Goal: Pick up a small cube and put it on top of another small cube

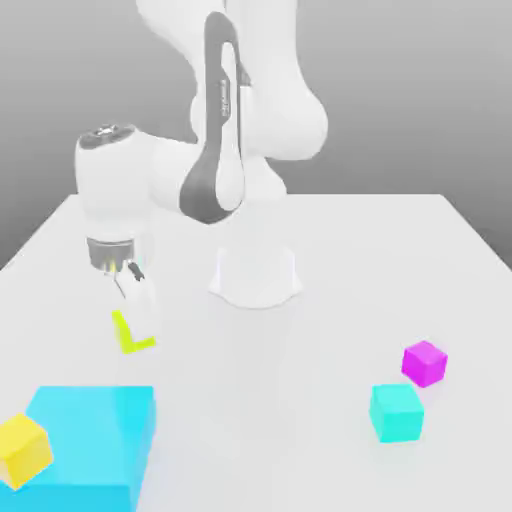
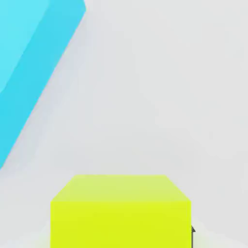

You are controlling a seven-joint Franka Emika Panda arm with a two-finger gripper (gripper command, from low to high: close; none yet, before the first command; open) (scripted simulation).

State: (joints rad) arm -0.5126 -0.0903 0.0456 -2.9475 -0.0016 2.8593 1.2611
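The gripper (image 1: 135,312) points down at the white table (image 1: 330,330) and is closed on the small lime cube (image 1: 131,334), which sits between its fingers. The magenta cube (image 1: 424,362) lies well apart from the gripper, toward the exterior view's right, with the turquoise cube (image 1: 396,412) just beside it. The big cyan block (image 1: 88,445) lies near the gripper, and the golden-yellow cube (image 1: 22,450) touches this block.
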